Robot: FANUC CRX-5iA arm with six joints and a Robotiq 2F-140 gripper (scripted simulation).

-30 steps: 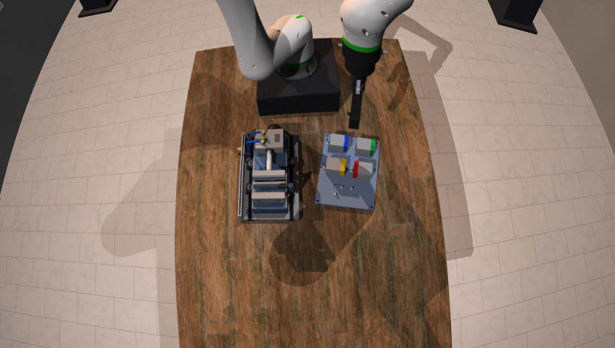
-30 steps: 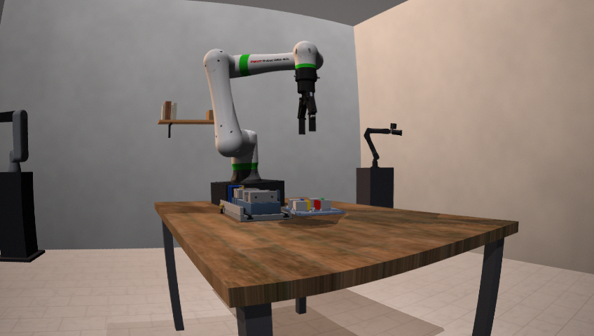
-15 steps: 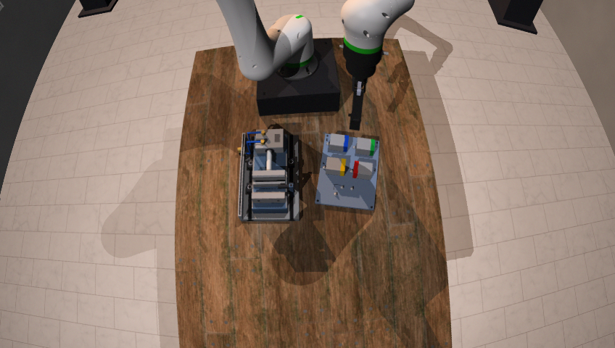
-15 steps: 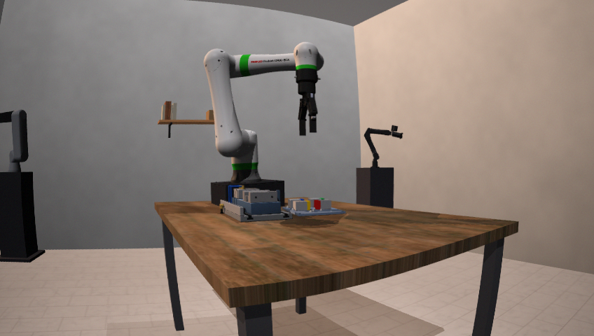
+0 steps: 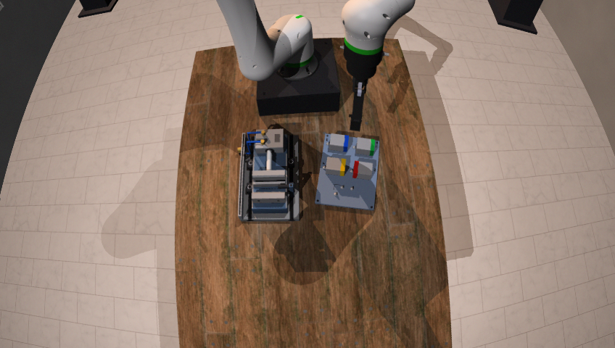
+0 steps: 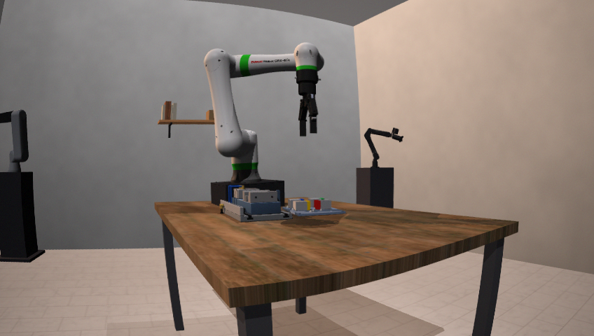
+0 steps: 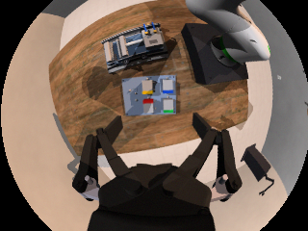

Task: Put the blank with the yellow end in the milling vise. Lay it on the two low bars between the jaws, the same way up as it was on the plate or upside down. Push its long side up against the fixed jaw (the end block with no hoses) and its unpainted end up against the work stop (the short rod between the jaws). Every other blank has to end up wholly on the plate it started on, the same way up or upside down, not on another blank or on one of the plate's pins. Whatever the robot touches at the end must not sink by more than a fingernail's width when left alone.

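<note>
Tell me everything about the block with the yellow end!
The block with the yellow end is a small grey, metal-looking brick with a yellow band on its right end. It lies flat on the blue-grey plate, in the near row on the left, its yellow end facing the red-ended block across a small gap. The open gripper hangs high above, touching nothing.
</note>
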